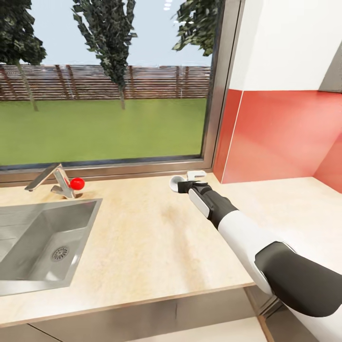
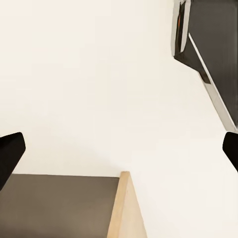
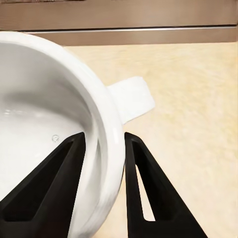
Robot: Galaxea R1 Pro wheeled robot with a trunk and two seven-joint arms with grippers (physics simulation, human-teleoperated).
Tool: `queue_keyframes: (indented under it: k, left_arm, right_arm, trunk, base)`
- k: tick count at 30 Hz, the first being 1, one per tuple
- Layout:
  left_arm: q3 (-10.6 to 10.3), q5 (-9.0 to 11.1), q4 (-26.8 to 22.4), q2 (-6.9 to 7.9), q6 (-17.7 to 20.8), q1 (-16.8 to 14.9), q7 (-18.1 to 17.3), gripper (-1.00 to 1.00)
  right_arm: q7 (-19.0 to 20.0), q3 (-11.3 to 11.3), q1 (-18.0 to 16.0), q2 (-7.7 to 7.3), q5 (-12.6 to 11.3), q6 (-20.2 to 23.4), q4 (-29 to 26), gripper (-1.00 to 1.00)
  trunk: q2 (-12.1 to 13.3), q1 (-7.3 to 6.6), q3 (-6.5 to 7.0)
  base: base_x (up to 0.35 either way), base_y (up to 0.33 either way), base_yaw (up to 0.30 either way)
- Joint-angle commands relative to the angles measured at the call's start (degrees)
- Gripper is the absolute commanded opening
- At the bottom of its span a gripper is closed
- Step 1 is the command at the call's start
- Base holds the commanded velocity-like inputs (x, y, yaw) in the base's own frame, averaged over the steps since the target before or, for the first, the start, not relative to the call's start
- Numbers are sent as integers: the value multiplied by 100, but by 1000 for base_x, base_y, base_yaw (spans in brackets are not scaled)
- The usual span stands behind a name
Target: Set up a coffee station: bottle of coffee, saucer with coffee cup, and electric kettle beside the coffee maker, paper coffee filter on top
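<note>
The coffee cup point(image 1: 176, 182) is held low over the table point(image 1: 137, 237), well to the window-corner side of the sink point(image 1: 42, 242), near the point where the window frame point(image 1: 216, 95) meets the red backsplash point(image 1: 280, 137). It is gripped by the right claw point(image 1: 189, 182), at the end of the right arm point(image 1: 247, 237) that is stretched out across the table.

In the right wrist view, the right claw point(image 3: 104, 144) is seen clenched on the cup's wall: one black finger point(image 3: 49, 193) lies inside the white bowl of the coffee cup point(image 3: 54, 119) and the other is pressed against its outside. The cup's handle point(image 3: 131, 99) is seen jutting out beyond the rim, with the beige table point(image 3: 193, 109) behind it. Whether the cup touches the table cannot be told.

Beside the sink, a steel faucet point(image 1: 50, 179) with a red knob point(image 1: 77, 183) is mounted on the table, well apart from the cup.

In the left wrist view, the left claw point(image 2: 119, 148) is seen released, its two dark fingertips point(image 2: 11, 151) set wide apart with nothing between them, before a pale wall point(image 2: 99, 84).
</note>
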Motion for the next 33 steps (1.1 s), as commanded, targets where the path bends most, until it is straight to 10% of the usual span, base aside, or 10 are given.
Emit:
queue_keyframes:
  k: [1,12,21,24,28,33]
  left_arm:
    - [-47,61,-15,-1,-37,-17,8,100]
    - [-41,65,-1418,86,-95,-116,2,100]
    - [-40,42,-1568,170,-728,-439,-2,100]
    - [-15,58,-1565,447,-867,-880,8,100]
    - [693,35,-1543,561,-851,-1220,-6,100]
    - [871,28,-1528,555,-903,-1198,-12,100]
  right_arm:
    - [-52,43,-7,-6,-60,16,-8,-100]
    - [-49,43,-7,-6,-60,16,-8,-100]
    - [-49,43,-7,-5,-60,16,-2,-100]
    - [-49,40,-7,-8,-60,16,-6,-100]
    - [-43,43,-7,9,-62,16,-8,-100]
    - [-41,43,-7,33,-63,16,-7,-100]
  trunk:
    - [-10,4,-1]
    - [-10,4,98]
    - [-10,4,179]
    - [-10,4,206]
    - [-10,4,242]
    - [-10,4,287]
  base:
    - [0,0,0]
    - [0,0,0]
    - [0,0,0]
    - [0,0,0]
    - [0,0,0]
    - [0,0,0]
